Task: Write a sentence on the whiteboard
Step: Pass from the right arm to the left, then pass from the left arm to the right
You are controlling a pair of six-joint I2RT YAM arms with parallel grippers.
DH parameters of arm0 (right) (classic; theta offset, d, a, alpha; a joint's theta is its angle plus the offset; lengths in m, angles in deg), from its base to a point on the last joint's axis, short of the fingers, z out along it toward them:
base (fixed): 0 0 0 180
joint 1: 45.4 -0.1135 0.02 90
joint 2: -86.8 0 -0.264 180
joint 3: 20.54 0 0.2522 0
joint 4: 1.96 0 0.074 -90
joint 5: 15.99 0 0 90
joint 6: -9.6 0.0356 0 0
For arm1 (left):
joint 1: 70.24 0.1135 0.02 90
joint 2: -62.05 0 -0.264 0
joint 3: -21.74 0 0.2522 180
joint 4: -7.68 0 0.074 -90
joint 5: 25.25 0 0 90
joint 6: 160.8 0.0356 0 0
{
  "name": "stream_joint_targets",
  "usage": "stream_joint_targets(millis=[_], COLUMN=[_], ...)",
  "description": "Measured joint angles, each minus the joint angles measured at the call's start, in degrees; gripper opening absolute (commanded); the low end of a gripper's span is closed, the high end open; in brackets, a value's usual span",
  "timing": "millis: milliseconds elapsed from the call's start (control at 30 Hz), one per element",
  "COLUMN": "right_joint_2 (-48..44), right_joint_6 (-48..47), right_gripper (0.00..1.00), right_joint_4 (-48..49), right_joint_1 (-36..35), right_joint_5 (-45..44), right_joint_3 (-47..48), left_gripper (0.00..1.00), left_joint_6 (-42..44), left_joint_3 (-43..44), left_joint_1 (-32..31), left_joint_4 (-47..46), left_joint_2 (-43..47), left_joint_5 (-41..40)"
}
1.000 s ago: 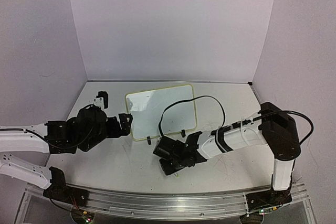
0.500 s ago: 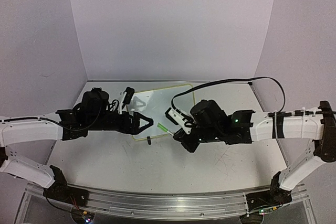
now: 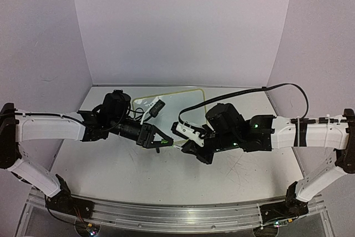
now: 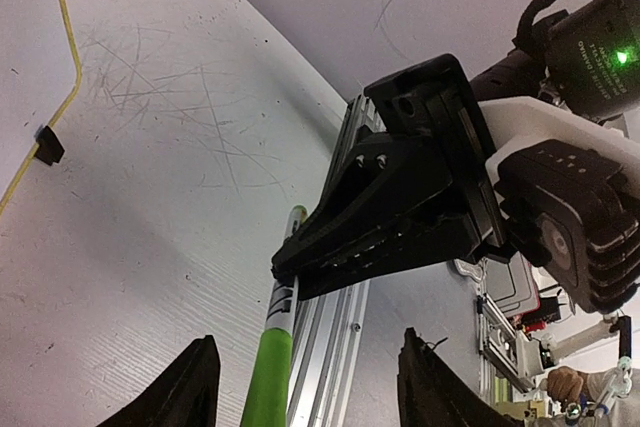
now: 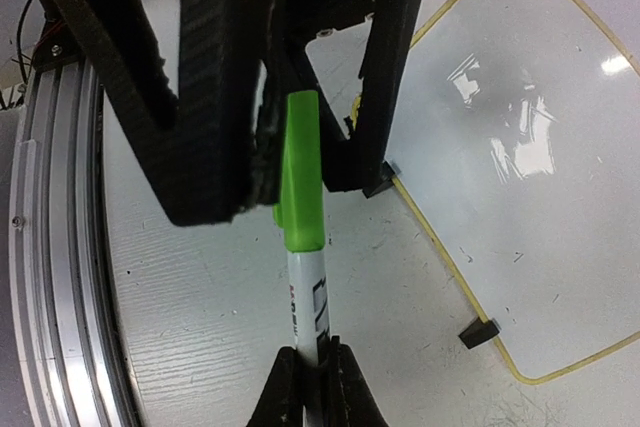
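Note:
The whiteboard (image 3: 178, 99) lies at the back middle of the table, partly hidden by both arms; in the right wrist view (image 5: 520, 147) its face is blank and no sentence shows. My right gripper (image 3: 184, 137) (image 5: 318, 352) is shut on the white barrel of a green-capped marker (image 5: 300, 177) and holds it out level in front of the board. My left gripper (image 3: 160, 139) (image 4: 308, 337) is open, its fingers on either side of the marker's green cap (image 4: 268, 387), which sits nearer the left finger. The marker shows as a small green bit in the top view (image 3: 165, 144).
An aluminium rail (image 3: 166, 215) runs along the table's front edge, also in the left wrist view (image 4: 335, 337). A black cable (image 3: 244, 90) arcs from the right arm over the board's right side. The board's black foot (image 5: 478, 332) stands on the scratched table. Purple walls enclose the back and sides.
My right gripper has lifted the marker from the table front up to the board's near edge. My left arm has swung right, and its open fingers now straddle the cap.

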Motion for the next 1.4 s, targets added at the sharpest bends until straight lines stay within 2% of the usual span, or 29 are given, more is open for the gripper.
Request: stream_joint_targets(millis=[133,233,400,567,700,733,800,833,867,967,1033,1200,1300,1400], right_joint_2=[-0.4,-0.6,-0.6,-0.6,-0.6,-0.6,-0.6,-0.6,-0.8,-2.6,-5.4,-15.2,-20.7,-23.1], right_joint_6=[-0.8,-1.0,-1.2,-1.2,-1.2,-1.2,-1.2,-1.0,-0.6,0.9,3.0,12.6,19.8,25.9], right_gripper=[0.00,0.00,0.00,0.00,0.00,0.07,0.57,0.73,0.81,0.94,0.98,0.98,0.98,0.98], right_joint_4=[0.0,0.0,-0.1,-0.1,-0.1,-0.1,0.0,0.0,0.1,1.0,2.2,9.8,16.8,27.4], right_joint_1=[0.0,0.0,0.0,0.0,0.0,0.0,0.0,0.0,0.0,0.1,0.5,3.1,5.3,6.1], right_joint_5=[-0.1,-0.1,-0.1,-0.1,-0.2,-0.3,-0.8,-1.1,-1.4,-3.0,-4.3,-10.3,-13.4,-12.5], right_joint_3=[0.0,0.0,0.0,0.0,0.0,0.0,0.0,0.0,-0.1,-1.6,-3.4,-9.8,-14.3,-18.5], left_gripper=[0.48,0.35,0.24,0.19,0.07,0.04,0.00,0.00,0.00,0.00,0.00,0.00,0.00,0.00], left_joint_6=[-0.1,-0.1,0.0,0.0,0.1,0.1,0.2,0.5,0.7,1.6,1.9,2.6,1.9,-0.1], left_joint_3=[0.0,0.0,0.1,0.3,0.4,0.5,0.6,0.6,0.6,0.6,0.6,0.3,0.1,0.1], left_joint_1=[0.0,0.0,0.0,0.2,0.2,0.2,0.1,0.1,0.1,0.2,0.2,0.2,0.2,0.3], left_joint_4=[0.0,0.0,0.1,0.5,0.9,1.0,1.1,1.1,1.2,1.9,2.1,0.3,-5.4,-13.6], left_joint_2=[-0.6,-0.7,-1.0,-2.1,-2.5,-2.5,-2.5,-2.4,-2.3,-1.2,0.5,7.4,10.9,11.6], left_joint_5=[1.8,2.3,2.5,2.4,2.0,1.8,1.3,0.9,0.2,-3.2,-7.0,-18.4,-23.8,-25.7])
